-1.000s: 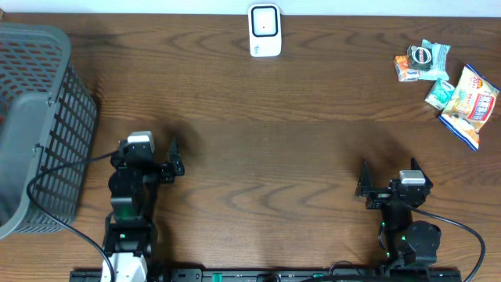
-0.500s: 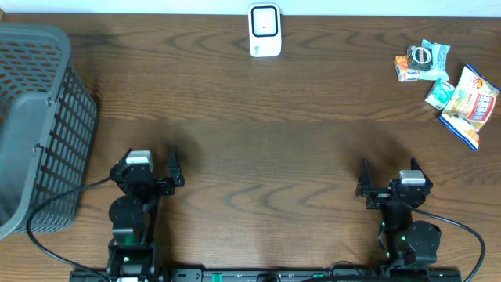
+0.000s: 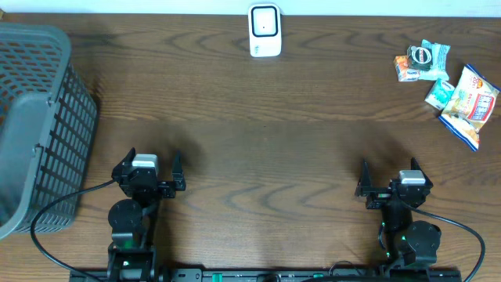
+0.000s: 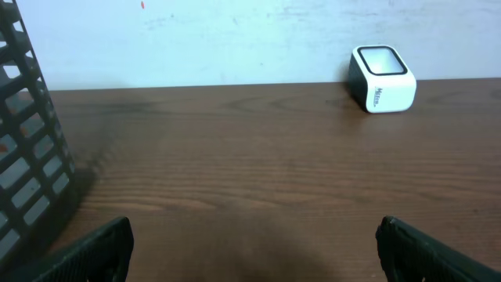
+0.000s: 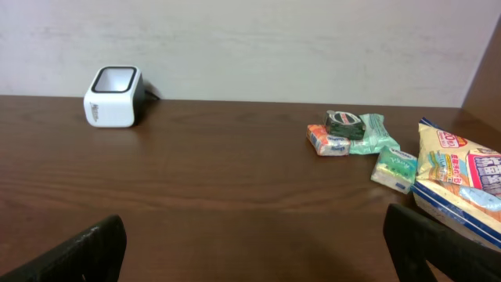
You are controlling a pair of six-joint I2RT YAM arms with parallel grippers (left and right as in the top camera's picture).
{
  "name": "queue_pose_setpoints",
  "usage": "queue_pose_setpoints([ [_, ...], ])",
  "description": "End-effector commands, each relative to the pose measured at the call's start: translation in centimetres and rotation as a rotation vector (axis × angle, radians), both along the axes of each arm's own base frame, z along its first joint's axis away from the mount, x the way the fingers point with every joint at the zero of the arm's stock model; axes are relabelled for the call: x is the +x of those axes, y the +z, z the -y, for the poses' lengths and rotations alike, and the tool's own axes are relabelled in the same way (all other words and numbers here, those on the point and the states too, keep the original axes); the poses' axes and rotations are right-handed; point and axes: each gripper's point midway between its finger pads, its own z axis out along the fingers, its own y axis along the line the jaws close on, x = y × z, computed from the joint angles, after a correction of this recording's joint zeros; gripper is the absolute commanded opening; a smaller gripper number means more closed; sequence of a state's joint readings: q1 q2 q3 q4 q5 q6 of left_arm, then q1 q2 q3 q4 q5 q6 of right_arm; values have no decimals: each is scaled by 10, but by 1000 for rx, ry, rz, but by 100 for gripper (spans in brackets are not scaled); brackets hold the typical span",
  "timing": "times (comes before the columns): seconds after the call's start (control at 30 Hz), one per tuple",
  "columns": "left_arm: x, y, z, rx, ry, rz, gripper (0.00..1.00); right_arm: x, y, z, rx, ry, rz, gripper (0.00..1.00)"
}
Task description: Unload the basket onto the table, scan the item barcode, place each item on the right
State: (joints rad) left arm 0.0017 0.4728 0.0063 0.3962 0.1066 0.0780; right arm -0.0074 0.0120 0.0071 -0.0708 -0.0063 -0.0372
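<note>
The white barcode scanner (image 3: 264, 30) stands at the table's far edge, also seen as the scanner (image 4: 382, 78) in the left wrist view and the scanner (image 5: 113, 96) in the right wrist view. Several snack items lie at the far right: small packets (image 3: 423, 61) and a chips bag (image 3: 468, 106); the right wrist view shows the packets (image 5: 352, 135) and the bag (image 5: 462, 176). My left gripper (image 3: 153, 162) and right gripper (image 3: 389, 168) rest near the front edge, both open and empty, far from the items.
A grey mesh basket (image 3: 35, 125) stands at the left edge, close to my left arm; something reddish shows through its mesh (image 4: 9, 145). A pale wall rises behind the table. Black cables trail from both arms.
My left arm has drawn back toward the front edge and its gripper now faces straight ahead. The right arm has not moved.
</note>
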Motion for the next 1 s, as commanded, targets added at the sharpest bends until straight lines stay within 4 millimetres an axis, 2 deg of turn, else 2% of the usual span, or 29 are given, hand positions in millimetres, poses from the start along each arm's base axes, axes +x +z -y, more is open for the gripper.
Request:
queue_pose_setpoints([
  [0.0, -1, -2, 2, 13, -16, -5, 98, 0, 0, -2, -9, 8, 0, 99],
  [0.17, -7, -23, 2, 12, -16, -93, 98, 0, 0, -2, -9, 8, 0, 99],
  [0.6, -31, -57, -9, -26, 63, -244, 98, 0, -1, -2, -9, 8, 0, 99],
  [0.77, -30, -49, -12, -36, 84, -206, 98, 0, -1, -2, -9, 8, -1, 99],
  [0.97, -30, -48, -12, -36, 84, -202, 98, 0, -1, -2, -9, 8, -1, 99],
])
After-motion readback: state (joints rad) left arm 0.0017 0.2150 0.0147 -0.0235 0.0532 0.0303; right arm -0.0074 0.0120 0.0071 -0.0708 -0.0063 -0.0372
